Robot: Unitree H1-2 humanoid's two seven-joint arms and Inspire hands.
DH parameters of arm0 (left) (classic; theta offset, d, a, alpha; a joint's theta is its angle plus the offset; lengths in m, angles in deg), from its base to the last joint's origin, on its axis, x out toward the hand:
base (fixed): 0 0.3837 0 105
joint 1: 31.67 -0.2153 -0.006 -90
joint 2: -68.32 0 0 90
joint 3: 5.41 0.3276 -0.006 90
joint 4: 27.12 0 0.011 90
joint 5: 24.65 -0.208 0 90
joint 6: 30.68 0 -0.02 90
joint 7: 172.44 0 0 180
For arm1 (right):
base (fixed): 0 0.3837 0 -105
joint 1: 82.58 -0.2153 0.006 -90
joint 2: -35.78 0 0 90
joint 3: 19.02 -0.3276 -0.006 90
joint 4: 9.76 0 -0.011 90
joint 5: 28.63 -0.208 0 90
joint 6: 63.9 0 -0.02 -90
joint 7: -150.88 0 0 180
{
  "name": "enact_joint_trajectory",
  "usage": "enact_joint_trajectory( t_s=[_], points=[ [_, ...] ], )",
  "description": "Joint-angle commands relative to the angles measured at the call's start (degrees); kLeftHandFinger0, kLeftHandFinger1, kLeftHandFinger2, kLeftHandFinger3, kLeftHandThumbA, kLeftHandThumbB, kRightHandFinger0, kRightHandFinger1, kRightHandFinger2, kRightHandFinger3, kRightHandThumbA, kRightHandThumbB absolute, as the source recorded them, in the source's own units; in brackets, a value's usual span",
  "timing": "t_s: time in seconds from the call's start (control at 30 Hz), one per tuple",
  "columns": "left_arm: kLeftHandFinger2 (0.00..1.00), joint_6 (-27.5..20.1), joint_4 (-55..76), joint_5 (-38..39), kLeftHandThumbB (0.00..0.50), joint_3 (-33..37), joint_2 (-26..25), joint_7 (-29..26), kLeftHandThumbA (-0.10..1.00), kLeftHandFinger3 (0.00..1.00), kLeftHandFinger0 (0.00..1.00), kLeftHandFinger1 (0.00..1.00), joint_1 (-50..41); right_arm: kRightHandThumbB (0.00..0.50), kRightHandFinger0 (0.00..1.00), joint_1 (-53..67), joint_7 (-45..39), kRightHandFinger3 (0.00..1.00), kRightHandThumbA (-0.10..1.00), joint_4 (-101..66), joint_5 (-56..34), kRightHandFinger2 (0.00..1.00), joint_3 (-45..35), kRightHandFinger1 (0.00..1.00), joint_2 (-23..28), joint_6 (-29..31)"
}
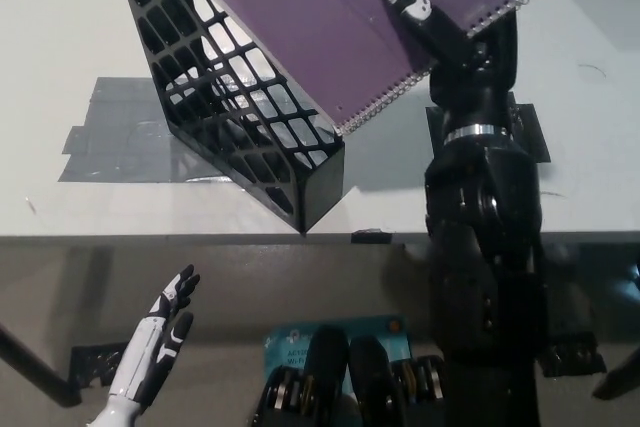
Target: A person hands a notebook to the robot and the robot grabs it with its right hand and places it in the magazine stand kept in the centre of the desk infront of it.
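While the black right hand point(425, 22) grips the purple spiral-bound notebook point(320, 37), you are in the carrying step: the handover looks finished, and the notebook is held up in the air, tilted, with its wire spine running along its lower right edge. From the head view, its left part overlaps the upper right of the black open-lattice plastic magazine stand point(235, 87), which stands on the white desk point(60, 17) over a patch of grey tape point(110, 137). You cannot tell from this steep angle whether the notebook's lower corner is already over the stand's opening or only in front of it. Your next move, as I judge it, calls for turning the notebook so that its flat face runs parallel with the stand's long walls, then lowering it, edge first, into the slot before you let go. Watch that the spiral wire does not catch on the lattice. Your white left hand point(160, 342) rests low at the lower left, below the desk edge, fingers apart and holding nothing.
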Motion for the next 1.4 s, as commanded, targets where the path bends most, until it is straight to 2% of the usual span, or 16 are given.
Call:
enact_joint_trajectory(
  t_s=[0.0, 0.13, 0.33, 0.37, 0.57, 0.73, 0.8, 1.07, 1.13, 1.23, 1.37],
  points=[
    [1.00, -2.10, 1.12, -0.57, 0.500, -0.28, -0.85, -0.64, 1.00, 1.00, 1.00, 1.00, 0.63, 0.051, 0.00, -5.94, -0.13, 0.00, 0.92, 0.19, 1.06, 0.00, 1.35, 0.00, -1.38, 8.04],
    [1.00, -2.10, 1.25, -0.29, 0.500, -0.21, -1.01, -0.81, 1.00, 1.00, 1.00, 1.00, 0.39, 0.024, 0.00, -6.57, 0.65, 0.00, 0.93, 0.87, 1.60, 0.00, 1.27, 0.00, -1.75, 8.36],
    [1.00, -2.10, 1.32, -0.67, 0.500, 0.14, -1.23, -1.19, 1.00, 1.00, 1.00, 1.00, 0.18, 0.041, 0.00, -7.25, 1.95, 0.00, 0.94, 2.37, 3.64, 0.00, 1.67, 0.00, -1.91, 9.32],
    [1.00, -2.10, 1.26, -0.62, 0.500, 0.11, -1.22, -1.11, 1.00, 1.00, 1.00, 1.00, 0.20, 0.024, 0.00, -7.57, 2.18, 0.00, 0.93, 3.12, 3.82, 0.00, 1.66, 0.00, -2.04, 9.78],
    [1.00, -2.10, 1.18, -0.89, 0.500, -0.05, -1.07, -1.09, 1.00, 1.00, 1.00, 1.00, 0.75, 0.000, 0.00, -9.68, 2.48, 0.00, 0.92, 6.32, 4.80, 0.00, 2.00, 0.00, -2.46, 12.31],
    [1.00, -2.10, 1.45, -0.92, 0.500, -0.14, -1.07, -0.90, 1.00, 1.00, 1.00, 1.00, 1.09, 0.020, 0.00, -10.65, 3.12, 0.00, 0.93, 7.97, 5.53, 0.00, 2.34, 0.00, -3.12, 13.63],
    [1.00, -2.10, 1.59, -1.17, 0.500, -0.12, -1.25, -1.01, 1.00, 1.00, 1.00, 1.00, 1.36, 0.003, 0.00, -11.05, 3.47, 0.00, 0.95, 8.52, 5.79, 0.00, 2.49, 0.00, -3.42, 13.91],
    [1.00, -2.10, 1.82, -1.11, 0.500, 0.00, -1.68, -0.80, 1.00, 1.00, 1.00, 1.00, 1.51, 0.000, 0.00, -11.45, 3.85, 0.00, 0.93, 9.72, 4.40, 0.00, 3.23, 0.00, -4.54, 14.91],
    [1.00, -2.10, 1.74, -0.48, 0.500, -0.04, -1.66, -0.54, 1.00, 1.00, 1.00, 1.00, 1.49, 0.029, 0.00, -11.54, 4.59, 0.00, 0.93, 10.54, 5.46, 0.00, 4.01, 0.00, -4.54, 15.17],
    [1.00, -2.10, 1.77, -0.27, 0.500, -0.33, -1.78, -0.40, 1.00, 1.00, 1.00, 1.00, 1.85, 0.038, 0.00, -12.30, 5.38, 0.00, 0.93, 11.79, 6.41, 0.00, 4.38, 0.00, -4.54, 15.50],
    [1.00, -2.10, 1.88, -0.61, 0.500, -0.50, -1.80, -0.31, 1.00, 1.00, 1.00, 1.00, 2.16, 0.019, 0.00, -13.05, 6.69, 0.00, 0.94, 14.41, 8.10, 0.00, 5.12, 0.00, -4.54, 15.63]
  ],
)
